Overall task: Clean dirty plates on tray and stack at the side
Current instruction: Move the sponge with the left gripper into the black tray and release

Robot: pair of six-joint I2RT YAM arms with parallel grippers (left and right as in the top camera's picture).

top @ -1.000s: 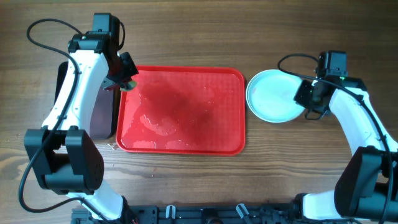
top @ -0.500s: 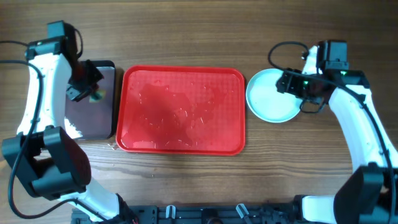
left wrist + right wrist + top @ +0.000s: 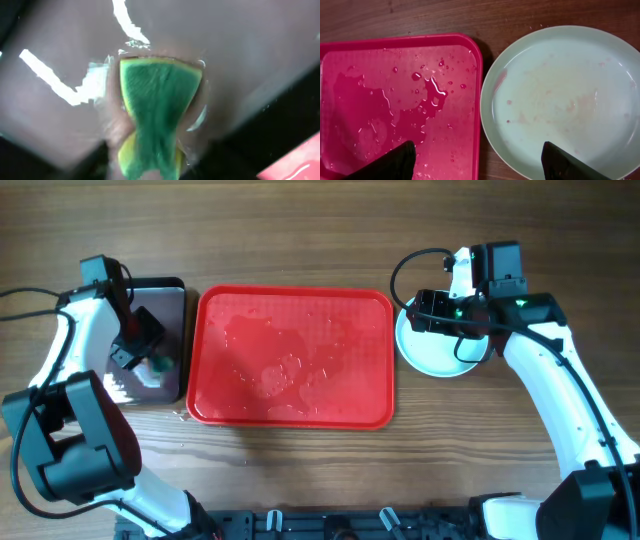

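The left hand (image 3: 148, 358) is letting go of a green-and-yellow sponge (image 3: 157, 100) over the black tray (image 3: 170, 292), at 9 o'clock of the red tray (image 3: 290, 350) (water pooled across it). The right hand (image 3: 479, 161) hangs released, fingers spread, over the edge of the turquoise plate (image 3: 560, 95), which sits on the worktop (image 3: 320, 240) at the red tray's 3 o'clock.

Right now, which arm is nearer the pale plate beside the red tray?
Right. The right jaws hang open over the plate; the left jaws are across the red tray, over the black tray, opening to let go of a sponge.
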